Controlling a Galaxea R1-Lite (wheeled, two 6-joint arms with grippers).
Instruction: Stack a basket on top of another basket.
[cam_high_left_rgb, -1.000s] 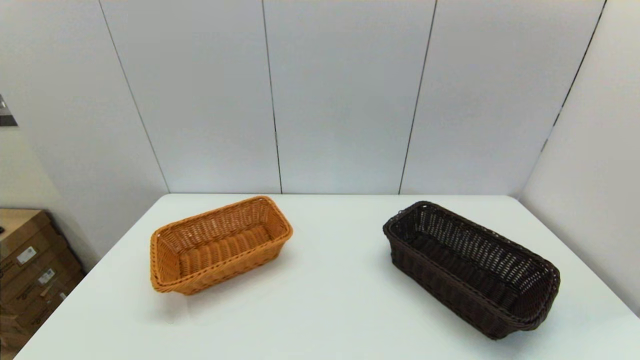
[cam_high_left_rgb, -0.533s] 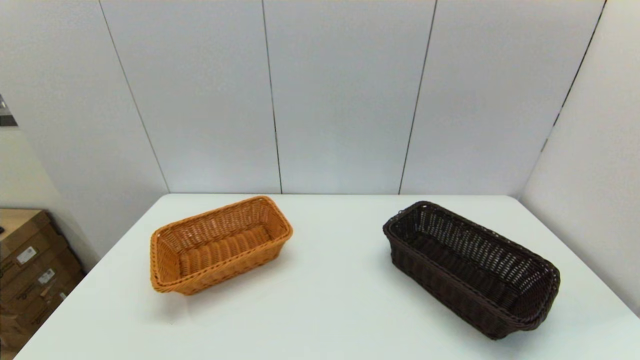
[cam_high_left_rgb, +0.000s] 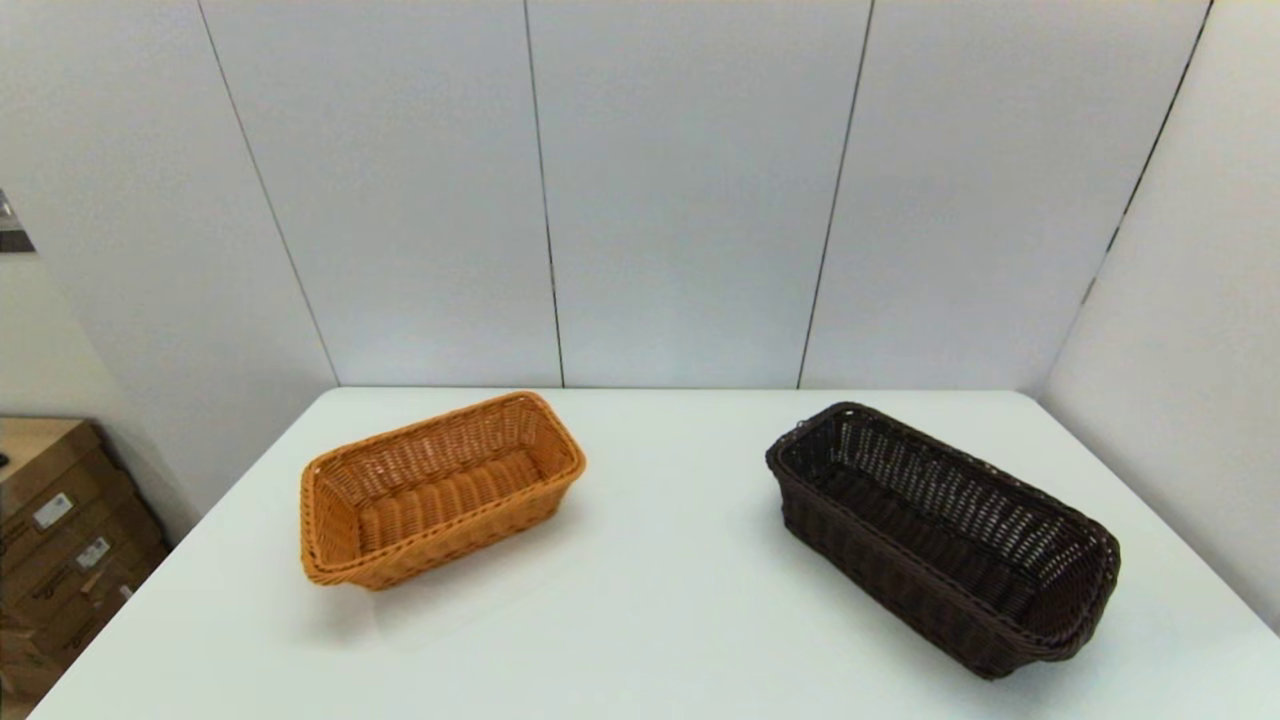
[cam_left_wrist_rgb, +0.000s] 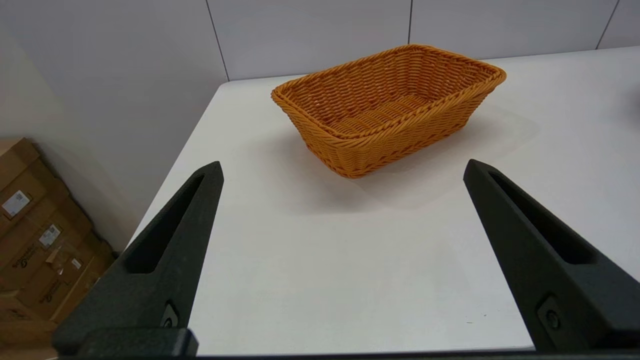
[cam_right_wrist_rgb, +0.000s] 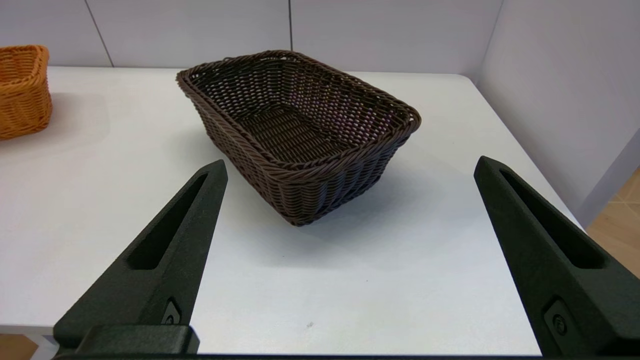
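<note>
progress: nothing stacked yet | dark basket (cam_high_left_rgb: 944, 536) on tabletop (cam_high_left_rgb: 660, 600) right, orange basket (cam_high_left_rgb: 440, 488) left, well apart | left tool (cam_left_wrist_rgb: 342, 168), right tool (cam_right_wrist_rgb: 350, 165) spread, empty | grasp, lift, placement left

Bright, even overhead light; soft shadows on the table (cam_high_left_rgb: 660, 600); slight softness.

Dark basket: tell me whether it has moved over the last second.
No. The dark basket sits where it was, its far corner below the same wall seam.
</note>
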